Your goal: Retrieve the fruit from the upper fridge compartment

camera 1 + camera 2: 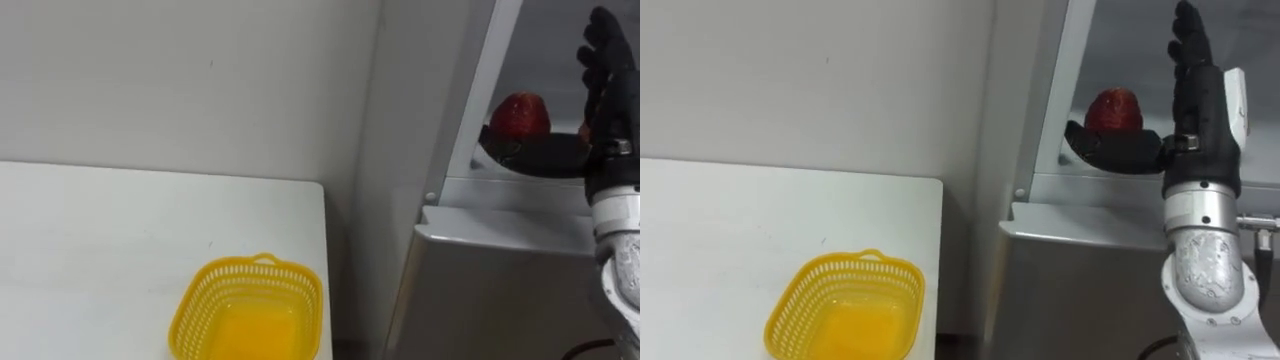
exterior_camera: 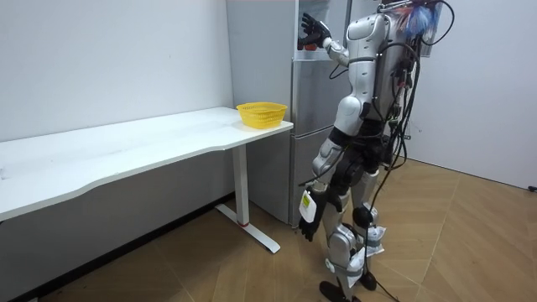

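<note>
A red fruit (image 1: 519, 115) lies on the shelf inside the open upper fridge compartment. My right hand (image 1: 603, 70) is raised in front of that opening, just right of the fruit and apart from it. Its fingers are straight, pointing up, and it holds nothing. In the room view I stand facing the fridge (image 2: 312, 101) with the right hand (image 2: 315, 32) up at the top compartment. My left hand (image 2: 309, 210) hangs by my thigh, fingers relaxed and empty.
A yellow plastic basket (image 1: 190, 310) sits empty at the near right corner of the white table (image 1: 100, 230), left of the fridge. The grey lower fridge door (image 1: 500, 290) is closed below the opening. A narrow gap separates table and fridge.
</note>
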You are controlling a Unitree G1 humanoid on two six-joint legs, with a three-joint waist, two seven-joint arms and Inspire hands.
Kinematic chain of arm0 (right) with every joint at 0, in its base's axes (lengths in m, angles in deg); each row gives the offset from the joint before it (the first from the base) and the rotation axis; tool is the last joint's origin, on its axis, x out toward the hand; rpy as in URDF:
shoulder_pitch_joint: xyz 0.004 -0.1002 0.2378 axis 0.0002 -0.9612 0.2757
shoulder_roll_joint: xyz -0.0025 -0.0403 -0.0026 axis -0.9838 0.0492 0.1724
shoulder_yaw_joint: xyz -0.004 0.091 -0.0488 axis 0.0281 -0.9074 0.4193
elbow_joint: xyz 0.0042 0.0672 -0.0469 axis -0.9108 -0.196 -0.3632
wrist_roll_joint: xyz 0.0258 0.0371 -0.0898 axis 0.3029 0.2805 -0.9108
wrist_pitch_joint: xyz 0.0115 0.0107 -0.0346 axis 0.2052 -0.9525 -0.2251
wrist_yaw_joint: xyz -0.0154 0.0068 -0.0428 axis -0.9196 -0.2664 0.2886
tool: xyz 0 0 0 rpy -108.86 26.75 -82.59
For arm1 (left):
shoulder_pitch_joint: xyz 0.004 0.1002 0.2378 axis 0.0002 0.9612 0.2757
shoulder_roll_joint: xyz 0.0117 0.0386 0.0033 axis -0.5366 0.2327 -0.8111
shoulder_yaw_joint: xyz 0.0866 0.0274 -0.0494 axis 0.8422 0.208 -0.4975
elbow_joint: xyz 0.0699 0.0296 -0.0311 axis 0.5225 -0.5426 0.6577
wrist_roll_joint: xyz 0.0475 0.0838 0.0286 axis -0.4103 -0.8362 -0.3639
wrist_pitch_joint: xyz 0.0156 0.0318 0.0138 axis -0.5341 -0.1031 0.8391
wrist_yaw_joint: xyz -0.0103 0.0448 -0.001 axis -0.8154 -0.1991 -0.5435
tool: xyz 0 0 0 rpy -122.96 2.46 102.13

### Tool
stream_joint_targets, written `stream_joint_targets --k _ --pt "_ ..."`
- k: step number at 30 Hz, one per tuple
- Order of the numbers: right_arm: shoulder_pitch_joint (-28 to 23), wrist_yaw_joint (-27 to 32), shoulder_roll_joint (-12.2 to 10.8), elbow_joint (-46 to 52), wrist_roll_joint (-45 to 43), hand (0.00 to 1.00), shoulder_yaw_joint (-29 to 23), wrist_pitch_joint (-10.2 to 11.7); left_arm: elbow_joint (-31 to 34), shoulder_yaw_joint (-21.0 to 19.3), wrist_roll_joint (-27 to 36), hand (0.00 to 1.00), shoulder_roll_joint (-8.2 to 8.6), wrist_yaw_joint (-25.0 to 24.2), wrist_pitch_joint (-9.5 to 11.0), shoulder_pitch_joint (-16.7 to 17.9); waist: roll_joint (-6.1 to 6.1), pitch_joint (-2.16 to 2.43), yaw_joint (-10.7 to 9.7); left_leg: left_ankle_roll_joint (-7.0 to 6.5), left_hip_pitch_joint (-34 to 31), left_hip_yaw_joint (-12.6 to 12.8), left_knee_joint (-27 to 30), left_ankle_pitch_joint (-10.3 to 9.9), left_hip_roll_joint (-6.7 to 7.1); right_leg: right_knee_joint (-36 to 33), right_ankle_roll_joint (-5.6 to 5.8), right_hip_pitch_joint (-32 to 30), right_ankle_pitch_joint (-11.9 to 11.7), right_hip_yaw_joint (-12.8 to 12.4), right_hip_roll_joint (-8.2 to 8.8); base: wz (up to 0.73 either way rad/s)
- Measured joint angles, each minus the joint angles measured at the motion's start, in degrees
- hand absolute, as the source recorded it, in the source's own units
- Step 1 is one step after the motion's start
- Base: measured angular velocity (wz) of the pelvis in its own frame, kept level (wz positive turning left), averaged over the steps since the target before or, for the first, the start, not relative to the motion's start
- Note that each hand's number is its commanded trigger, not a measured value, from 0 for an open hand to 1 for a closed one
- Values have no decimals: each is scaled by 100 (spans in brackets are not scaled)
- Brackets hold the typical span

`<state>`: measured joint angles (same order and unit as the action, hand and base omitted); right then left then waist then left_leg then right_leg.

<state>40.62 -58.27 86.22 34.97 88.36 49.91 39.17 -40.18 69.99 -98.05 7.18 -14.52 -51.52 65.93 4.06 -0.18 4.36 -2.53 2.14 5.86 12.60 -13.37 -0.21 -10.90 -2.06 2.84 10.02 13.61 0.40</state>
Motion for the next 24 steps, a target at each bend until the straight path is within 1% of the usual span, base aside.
stream_joint_targets --k 3,7,9,14,17,19,21,24 --pt "12 -27 1 0 -32 0 -4 -3 34 -89 -3 0 6 -62 3 -9 -17 1 33 1 -50 -10 8 1 -2 0 -6 -25 -2 13 -1 2" --pt "24 -153 47 -9 -91 0 -8 -3 33 -91 6 0 5 -95 2 -7 -17 5 26 0 -74 -10 63 3 2 -9 -13 -71 -7 51 6 0" --pt "76 -222 151 -198 -113 0 10 -3 30 -89 11 0 4 -40 6 -11 -11 5 22 0 -76 -18 84 3 1 -53 -12 -83 -6 63 15 0" --pt "244 -346 207 -674 -131 0 43 -56 -27 -89 38 0 -23 92 8 -10 3 9 20 -1 -76 -24 88 3 2 -75 -11 -92 -5 68 21 0" --pt "250 -437 242 -711 -123 0 56 -75 -26 -89 41 0 -26 108 -4 14 5 10 12 -1 -80 -42 85 3 2 -85 -11 -91 -5 83 22 0" --pt "298 -470 275 -814 -117 0 71 -90 -26 -89 37 0 -25 106 -8 26 15 17 30 -1 -79 -45 85 3 2 -87 -11 -87 -6 86 23 0" --pt "408 -565 305 -1009 -88 0 100 -126 -26 -88 25 0 -25 107 -42 33 38 34 26 -1 -78 -45 94 3 1 -91 -12 -78 -6 86 23 0" --pt "444 -628 346 -1146 -80 0 122 -149 -26 -88 26 0 -25 109 -60 37 75 58 34 -1 -79 -45 94 3 2 -103 -12 -70 -6 88 27 0"
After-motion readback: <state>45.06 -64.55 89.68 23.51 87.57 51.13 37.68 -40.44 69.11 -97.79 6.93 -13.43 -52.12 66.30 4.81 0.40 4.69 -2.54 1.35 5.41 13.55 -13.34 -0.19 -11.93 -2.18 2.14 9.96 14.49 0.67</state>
